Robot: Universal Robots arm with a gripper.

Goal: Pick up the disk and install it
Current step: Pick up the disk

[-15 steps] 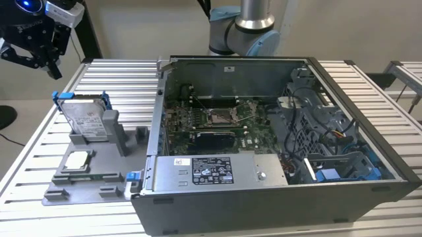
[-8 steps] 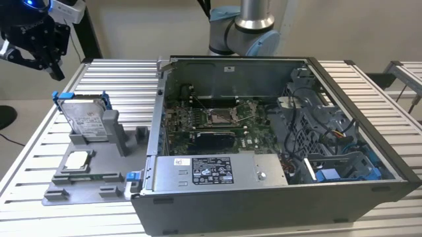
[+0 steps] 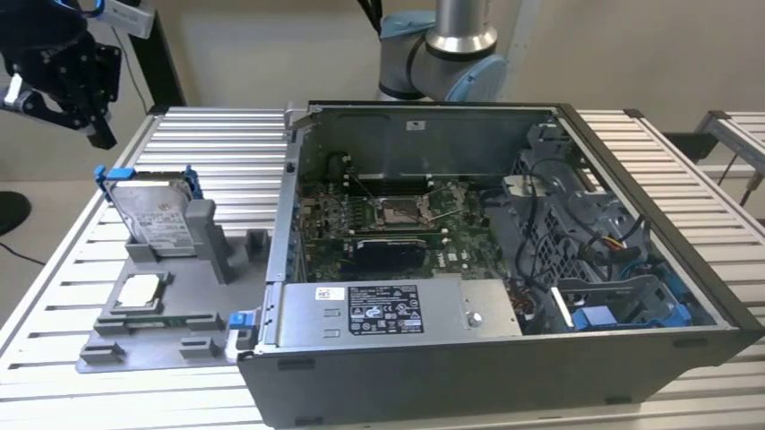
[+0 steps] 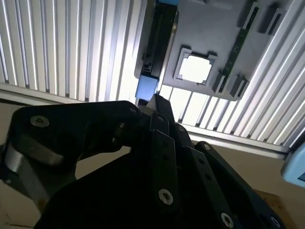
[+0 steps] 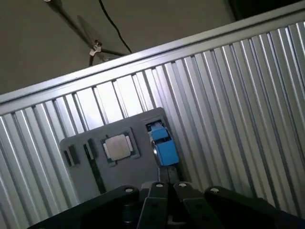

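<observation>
Exterior view: my gripper point(image 3: 100, 136) hangs in the air at the exterior view's left, above the table point(image 3: 221, 143) of metal slats, jaws pressed together and pinching nothing (the black links meet in a single tip). The disk point(image 3: 156, 210) stands on edge in a grey holder point(image 3: 201, 235), label facing the camera and blue frame around its rim; it is below my gripper and well apart from it, not touched. The holder rises from a flat grey plate point(image 3: 114, 356) that also carries a square silver chip point(image 3: 140, 288) in its seat, nearer the camera than the disk. Just beside the plate, toward the exterior view's right, lies the open case point(image 3: 478, 376), with a green board point(image 3: 382, 215) on its floor and a long grey box point(image 3: 395, 309) with stickers along its near wall. The arm point(image 3: 460, 40) stands behind the case. First wrist view: the gripper point(image 5: 167, 172) looks down on the disk point(image 5: 164, 145), seen edge-on as a blue strip, with the chip point(image 5: 118, 145) just beside it on the plate point(image 5: 121, 174). Second wrist view: the closed tip of the gripper point(image 4: 155, 99) lines up close to the blue end of the disk point(image 4: 147, 88); the chip point(image 4: 195, 68) shines bright on the plate point(image 4: 214, 28).
</observation>
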